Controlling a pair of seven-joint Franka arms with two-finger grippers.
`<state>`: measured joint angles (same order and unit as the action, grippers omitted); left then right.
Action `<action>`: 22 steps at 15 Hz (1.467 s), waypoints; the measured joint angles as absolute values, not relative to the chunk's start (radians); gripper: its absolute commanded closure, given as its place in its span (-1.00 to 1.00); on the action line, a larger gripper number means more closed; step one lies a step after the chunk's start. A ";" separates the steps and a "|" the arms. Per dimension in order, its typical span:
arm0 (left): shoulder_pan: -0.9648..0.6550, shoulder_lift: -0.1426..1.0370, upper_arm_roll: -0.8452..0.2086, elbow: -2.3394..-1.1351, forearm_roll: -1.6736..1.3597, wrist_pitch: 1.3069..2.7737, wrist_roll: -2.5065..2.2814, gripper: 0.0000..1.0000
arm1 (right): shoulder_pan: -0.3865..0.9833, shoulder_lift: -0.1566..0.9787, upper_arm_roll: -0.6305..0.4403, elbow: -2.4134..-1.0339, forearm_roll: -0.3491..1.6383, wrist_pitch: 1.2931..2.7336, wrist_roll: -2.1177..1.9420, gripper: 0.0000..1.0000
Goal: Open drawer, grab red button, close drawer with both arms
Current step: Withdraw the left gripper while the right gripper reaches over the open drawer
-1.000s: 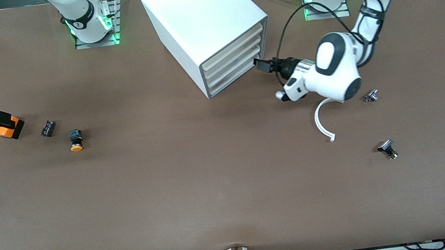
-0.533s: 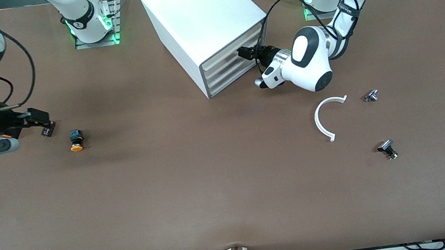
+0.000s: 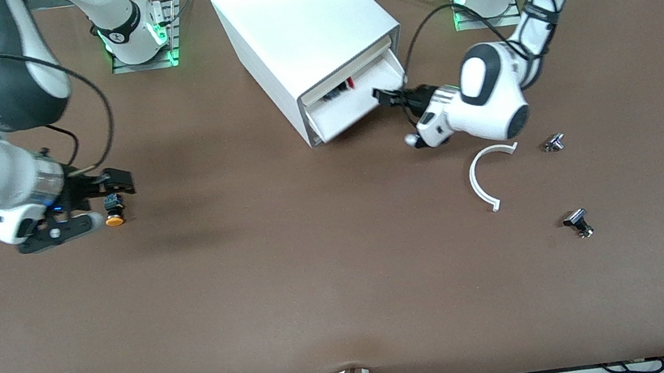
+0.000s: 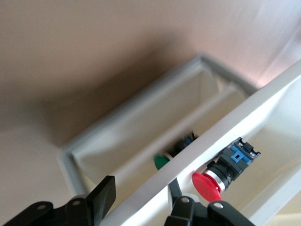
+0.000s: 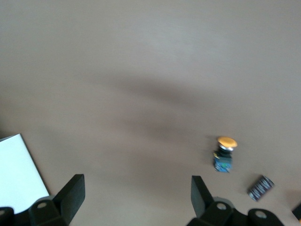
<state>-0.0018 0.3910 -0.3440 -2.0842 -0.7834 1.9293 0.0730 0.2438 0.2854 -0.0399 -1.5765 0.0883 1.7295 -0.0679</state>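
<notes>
The white cabinet (image 3: 299, 13) stands at the table's middle, near the arms' bases. One drawer (image 3: 354, 114) is pulled out of it. My left gripper (image 3: 381, 95) is closing on the drawer's front strip (image 4: 225, 136), one finger on each side. The red-capped button (image 3: 349, 83) lies inside the drawer; in the left wrist view the button (image 4: 207, 184) lies just inside the strip, next to my left gripper (image 4: 138, 197). My right gripper (image 3: 120, 184) is open and empty, high over the table toward the right arm's end. In its wrist view the right gripper (image 5: 136, 193) has bare table between its fingers.
An orange-yellow capped button (image 3: 113, 218) lies just by the right gripper and shows in the right wrist view (image 5: 225, 153) beside a small black part (image 5: 260, 187). A white curved piece (image 3: 481, 180) and two small metal parts (image 3: 554, 143) (image 3: 577, 222) lie toward the left arm's end. A green cap (image 4: 161, 161) shows next to the strip.
The left gripper reached the cabinet front and drew one drawer out. The right arm swept from the table's end toward the middle, past the orange box and black part.
</notes>
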 measured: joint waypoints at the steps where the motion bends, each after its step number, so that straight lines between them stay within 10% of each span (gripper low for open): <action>1: 0.023 0.390 -0.324 -2.059 -0.761 1.938 0.087 0.30 | 0.267 0.295 -0.039 -1.568 0.088 1.747 -0.068 -1.00; 2: 0.045 0.391 -0.315 -2.042 -0.756 1.940 0.095 -0.90 | 0.285 0.300 -0.039 -1.563 0.087 1.766 -0.068 -1.00; 3: 0.058 0.391 -0.314 -2.036 -0.756 1.939 0.103 -1.00 | 0.300 0.304 -0.039 -1.560 0.087 1.778 -0.068 -1.00; 13: 0.197 0.260 -0.306 -1.852 -0.394 1.997 0.084 -1.00 | 0.509 0.310 -0.030 -1.516 0.087 1.823 -0.108 -1.00; 22: 0.233 -0.063 -0.289 -1.720 -0.004 1.592 -0.047 -1.00 | 0.801 0.532 -0.027 -1.292 0.085 2.007 -0.288 -1.00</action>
<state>0.2326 -0.0626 -0.2886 -1.7196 -0.0036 1.5922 -0.0467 0.8007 0.5318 -0.0273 -1.2922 0.0853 2.0065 -0.2877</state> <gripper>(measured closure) 0.000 0.000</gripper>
